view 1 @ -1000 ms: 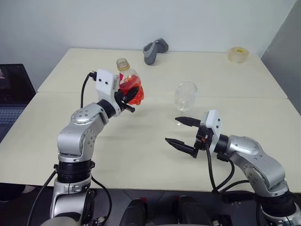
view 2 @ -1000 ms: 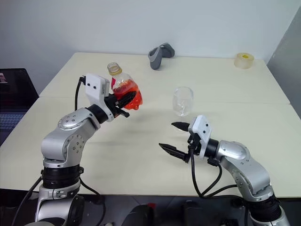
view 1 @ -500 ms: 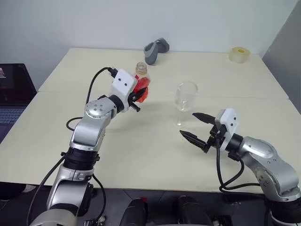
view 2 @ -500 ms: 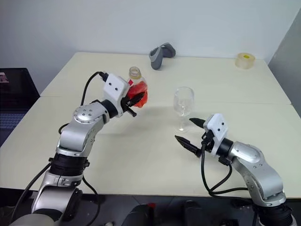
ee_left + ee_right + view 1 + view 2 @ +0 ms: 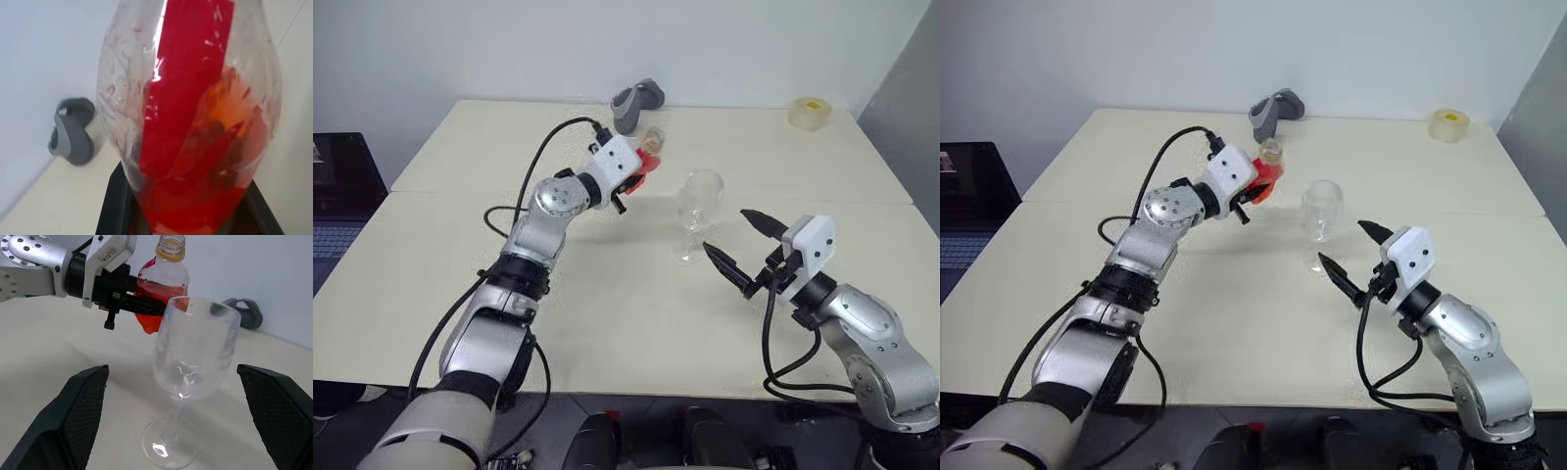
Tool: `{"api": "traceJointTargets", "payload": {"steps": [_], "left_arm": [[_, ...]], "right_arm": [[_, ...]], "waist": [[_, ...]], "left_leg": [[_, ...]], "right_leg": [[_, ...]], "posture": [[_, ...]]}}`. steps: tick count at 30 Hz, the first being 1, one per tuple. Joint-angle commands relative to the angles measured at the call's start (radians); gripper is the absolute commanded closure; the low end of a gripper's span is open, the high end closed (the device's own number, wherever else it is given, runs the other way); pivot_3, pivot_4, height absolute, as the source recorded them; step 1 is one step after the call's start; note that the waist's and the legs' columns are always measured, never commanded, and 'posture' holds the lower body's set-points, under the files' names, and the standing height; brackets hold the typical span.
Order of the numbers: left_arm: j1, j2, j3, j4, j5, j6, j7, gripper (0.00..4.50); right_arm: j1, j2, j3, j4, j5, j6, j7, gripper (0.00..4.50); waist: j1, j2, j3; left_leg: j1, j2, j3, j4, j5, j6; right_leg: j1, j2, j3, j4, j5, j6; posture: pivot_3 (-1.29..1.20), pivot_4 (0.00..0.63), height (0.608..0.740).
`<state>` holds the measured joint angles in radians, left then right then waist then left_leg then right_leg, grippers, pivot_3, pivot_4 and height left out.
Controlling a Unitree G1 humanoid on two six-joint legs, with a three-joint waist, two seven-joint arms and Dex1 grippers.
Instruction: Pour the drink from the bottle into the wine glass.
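Well left of right gripper (image 5: 736,242): bottle (image 5: 646,163).

Around the one wine glass (image 5: 699,201) on the table (image 5: 607,313) are one bottle (image 5: 649,155), one grey curved object (image 5: 634,104), one tape roll (image 5: 810,113), and two grippers.

Left claw (image 5: 631,186) carried the bottle (image 5: 648,157) toward the wine glass (image 5: 698,211), right claw (image 5: 736,248) drawn rightward

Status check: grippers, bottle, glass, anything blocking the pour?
Left gripper shut on bottle, uncapped, held beside the glass. Right gripper open near the glass, holding nothing. Glass upright, empty. Nothing between bottle and glass.
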<state>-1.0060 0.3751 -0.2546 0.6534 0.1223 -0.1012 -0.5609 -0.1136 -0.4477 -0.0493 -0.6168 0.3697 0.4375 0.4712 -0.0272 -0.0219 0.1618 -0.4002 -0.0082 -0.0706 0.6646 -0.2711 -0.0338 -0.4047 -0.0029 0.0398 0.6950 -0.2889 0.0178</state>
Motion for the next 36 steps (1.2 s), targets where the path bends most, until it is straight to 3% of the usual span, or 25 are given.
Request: {"api": "traceJointTargets", "payload": {"steps": [1,16,36], "left_arm": [[-0.068,-0.003,-0.03,0.059,0.074,-0.154,0.029,3.71],[-0.195,0.024,-0.115,0.251,0.361,-0.452,0.291,3.73],[-0.291,0.039,-0.191,0.36,0.569,-0.525,0.547,3.73]], "right_arm": [[-0.018,0.022,0.028,-0.032,-0.022,-0.035,-0.02,0.0],[-0.073,0.072,0.038,0.027,-0.06,-0.045,-0.063,0.0],[-0.071,0.058,0.035,0.006,-0.049,0.014,-0.062,0.0]], "waist": [[0.0,0.0,0.0],[-0.001,0.0,0.0],[-0.001,0.0,0.0]], "left_leg": [[0.0,0.0,0.0,0.0,0.0,0.0],[0.0,0.0,0.0,0.0,0.0,0.0],[0.0,0.0,0.001,0.0,0.0,0.0]], "right_leg": [[0.0,0.0,0.0,0.0,0.0,0.0],[-0.001,0.0,0.0,0.001,0.0,0.0],[-0.001,0.0,-0.001,0.001,0.0,0.0]], "posture": [[0.0,0.15,0.74],[0.0,0.15,0.74],[0.0,0.15,0.74]]}}
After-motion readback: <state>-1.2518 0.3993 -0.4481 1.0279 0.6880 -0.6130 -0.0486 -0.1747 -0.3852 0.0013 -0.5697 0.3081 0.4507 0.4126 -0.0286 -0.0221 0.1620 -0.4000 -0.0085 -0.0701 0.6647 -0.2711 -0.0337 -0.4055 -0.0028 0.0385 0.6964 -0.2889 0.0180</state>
